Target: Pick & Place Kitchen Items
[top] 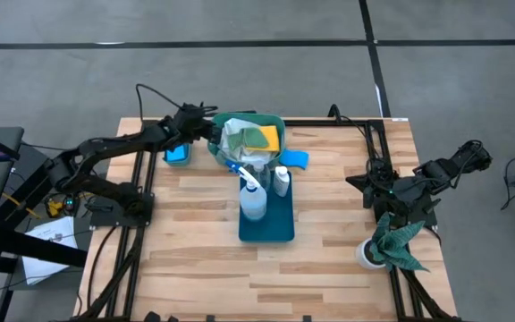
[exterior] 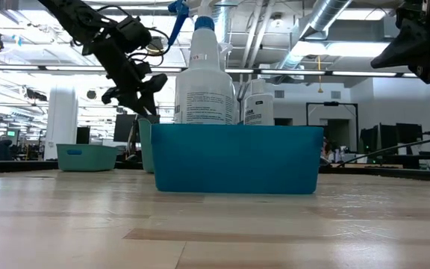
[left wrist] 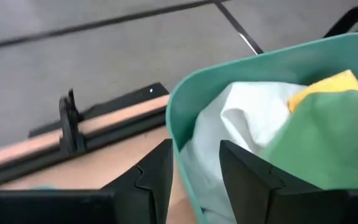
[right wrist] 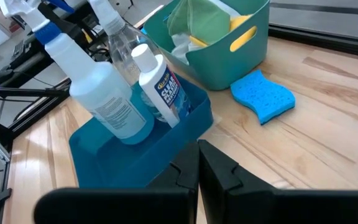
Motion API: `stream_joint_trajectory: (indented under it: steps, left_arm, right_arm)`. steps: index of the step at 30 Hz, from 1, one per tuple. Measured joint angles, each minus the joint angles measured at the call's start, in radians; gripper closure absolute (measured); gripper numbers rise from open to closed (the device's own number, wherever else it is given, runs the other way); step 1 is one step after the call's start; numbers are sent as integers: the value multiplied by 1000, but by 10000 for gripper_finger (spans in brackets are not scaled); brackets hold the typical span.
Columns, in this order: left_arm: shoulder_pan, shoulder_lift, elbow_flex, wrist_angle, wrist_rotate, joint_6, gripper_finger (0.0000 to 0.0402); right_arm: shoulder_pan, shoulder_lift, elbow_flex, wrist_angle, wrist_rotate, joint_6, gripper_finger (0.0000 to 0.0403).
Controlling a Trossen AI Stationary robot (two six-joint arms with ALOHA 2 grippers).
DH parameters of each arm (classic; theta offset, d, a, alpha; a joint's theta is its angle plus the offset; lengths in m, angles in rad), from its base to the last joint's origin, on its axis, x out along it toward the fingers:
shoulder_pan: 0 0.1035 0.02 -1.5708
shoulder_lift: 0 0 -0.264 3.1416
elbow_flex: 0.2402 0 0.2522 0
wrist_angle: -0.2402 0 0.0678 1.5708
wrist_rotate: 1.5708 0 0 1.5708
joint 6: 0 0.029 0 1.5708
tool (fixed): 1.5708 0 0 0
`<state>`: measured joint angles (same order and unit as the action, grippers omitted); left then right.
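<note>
The cloths are sitting bunched in the teal basket [top: 274, 121] at the far middle of the worktop [top: 195, 259]: a white cloth [left wrist: 253, 118] is lying against the basket's left wall, a light-green cloth [left wrist: 328, 146] is lying over it, and a yellow cloth [left wrist: 328, 87] is peeking out beyond them. Just right of the basket, a blue sponge [right wrist: 263, 96] is lying flat on the wood, close to the basket but not in it. On the near side of the basket, a blue tray [top: 280, 228] is holding the spray bottle [top: 252, 199] with its blue trigger, and two smaller bottles [top: 281, 180] are standing upright beside it at the tray's far end. A small blue bin [top: 178, 154] is resting on the worktop to the left of the basket.

The left gripper [top: 211, 132] is hanging at the basket's left rim, and its jaws are standing apart on either side of that rim, one inside by the white cloth and one outside; whether they are pressing on the wall cannot be told.

The right gripper [top: 367, 183] is waiting above the worktop's right edge with its jaws together and nothing between them. Near it, at the front right corner, a dark green plant [top: 399, 241] is standing in a small white pot [top: 369, 255].
</note>
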<state>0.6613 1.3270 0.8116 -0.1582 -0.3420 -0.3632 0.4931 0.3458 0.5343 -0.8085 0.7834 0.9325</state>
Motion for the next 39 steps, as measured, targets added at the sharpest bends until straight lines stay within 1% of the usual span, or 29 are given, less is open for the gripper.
stream_joint_trajectory:
  steps: [4, 11, 15, 23, 32, 39]
  left_arm:
    - [0, 4, 0, -34, 14, -75, 275]
    - [0, 15, 0, -74, 73, -174, 276]
    - [0, 15, 0, -105, 76, -224, 276]
    - [0, 15, 0, -134, 89, -249, 279]
    - [0, 15, 0, -135, 167, -249, 282]
    - [-5, 15, 0, -134, 194, -271, 282]
  right_arm:
    - [0, 0, 0, 0, 0, 0, 403]
    - [0, 0, 0, 0, 0, 0, 403]
    - [0, 0, 0, 0, 0, 0, 403]
    - [0, 0, 0, 0, -1, -16, 403]
    - [0, 0, 0, 0, -1, -24, 403]
    - [0, 0, 0, 0, -1, -24, 403]
